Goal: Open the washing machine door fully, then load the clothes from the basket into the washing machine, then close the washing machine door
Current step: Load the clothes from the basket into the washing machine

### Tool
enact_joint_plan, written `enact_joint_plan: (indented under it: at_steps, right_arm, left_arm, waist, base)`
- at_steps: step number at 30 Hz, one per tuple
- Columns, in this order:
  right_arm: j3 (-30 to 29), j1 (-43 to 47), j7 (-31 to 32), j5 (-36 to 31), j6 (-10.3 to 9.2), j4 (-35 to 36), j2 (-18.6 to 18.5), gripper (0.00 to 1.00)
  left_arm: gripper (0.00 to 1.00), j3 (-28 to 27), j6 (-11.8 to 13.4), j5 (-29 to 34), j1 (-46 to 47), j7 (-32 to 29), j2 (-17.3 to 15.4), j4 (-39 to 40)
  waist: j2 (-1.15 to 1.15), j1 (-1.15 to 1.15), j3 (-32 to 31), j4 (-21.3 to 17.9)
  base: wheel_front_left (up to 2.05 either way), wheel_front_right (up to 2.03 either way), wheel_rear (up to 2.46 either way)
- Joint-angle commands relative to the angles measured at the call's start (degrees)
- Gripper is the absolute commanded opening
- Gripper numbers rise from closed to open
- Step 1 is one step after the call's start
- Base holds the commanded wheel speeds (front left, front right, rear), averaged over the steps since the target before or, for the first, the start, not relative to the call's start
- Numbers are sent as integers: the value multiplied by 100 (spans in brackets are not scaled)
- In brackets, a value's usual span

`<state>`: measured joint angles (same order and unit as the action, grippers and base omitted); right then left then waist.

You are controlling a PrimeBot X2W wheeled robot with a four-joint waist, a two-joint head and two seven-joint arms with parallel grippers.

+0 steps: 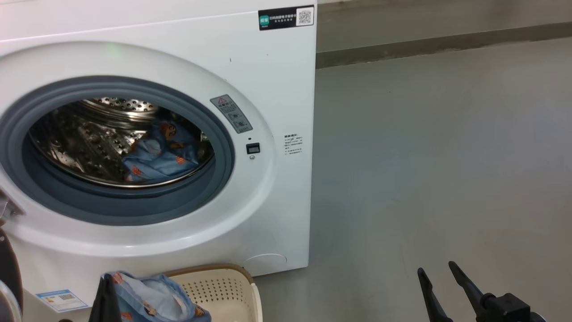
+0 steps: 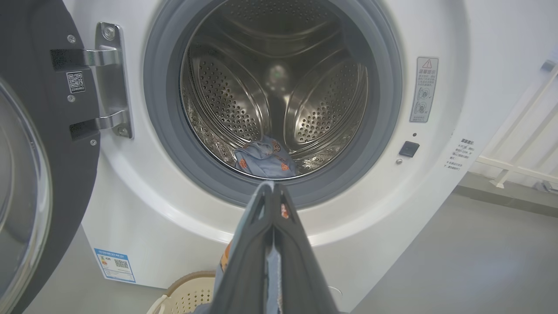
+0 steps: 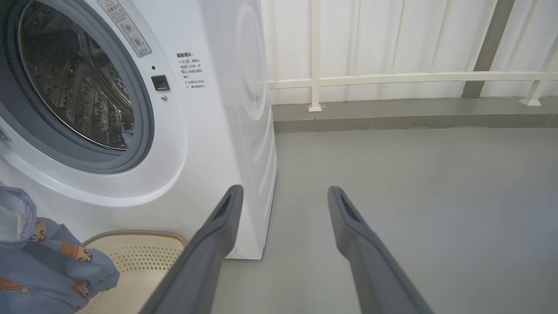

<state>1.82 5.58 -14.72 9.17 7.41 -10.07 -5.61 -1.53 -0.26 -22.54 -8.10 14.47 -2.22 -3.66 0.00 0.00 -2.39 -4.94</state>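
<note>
The washing machine (image 1: 277, 89) stands with its door (image 2: 43, 144) swung wide to the left on a metal hinge. One light blue bear-print piece of the clothes (image 1: 158, 154) lies in the steel drum (image 2: 244, 87). My left gripper (image 1: 107, 277) is shut on another blue bear-print garment (image 1: 152, 297), lifted above the cream basket (image 1: 223, 286) at the machine's foot. In the left wrist view the shut left gripper (image 2: 271, 186) points at the drum opening, with fabric pinched between the fingers. My right gripper (image 1: 435, 267) hangs open over bare floor to the right, nothing between its fingers (image 3: 226, 209).
Grey floor (image 1: 447, 156) spreads to the right of the machine. A white railing (image 3: 392, 78) and a low kerb run along the back. A blue energy label (image 1: 62, 299) sits low on the machine front, beside the basket.
</note>
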Motion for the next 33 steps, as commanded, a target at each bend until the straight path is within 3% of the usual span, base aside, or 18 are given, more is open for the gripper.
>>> enact_joint_plan:
  at_steps: [1, 14, 24, 33]
  right_arm:
    - [153, -167, -28, -54, 8, 152, -20, 100]
    - [173, -293, -28, 22, 8, 178, 109, 100]
    - [187, -624, -28, 90, 8, 192, 191, 100]
    - [318, -874, -28, 108, 8, 160, 144, 100]
  left_arm:
    - [0, -185, -6, 68, 327, 52, -65, 191]
    - [0, -388, -103, 369, 1020, 52, -65, 44]
    - [0, -712, -128, 654, 2176, 52, -137, -77]
    - [0, -1112, -128, 812, 3454, 52, -207, -728]
  waist:
    - [0, 0, 22, -22]
    - [0, 0, 521, -283]
    - [0, 0, 1125, -359]
    - [0, 0, 1522, -463]
  base:
    - [0, 0, 0]
    - [0, 0, 0]
    - [0, 0, 0]
    - [0, 0, 0]
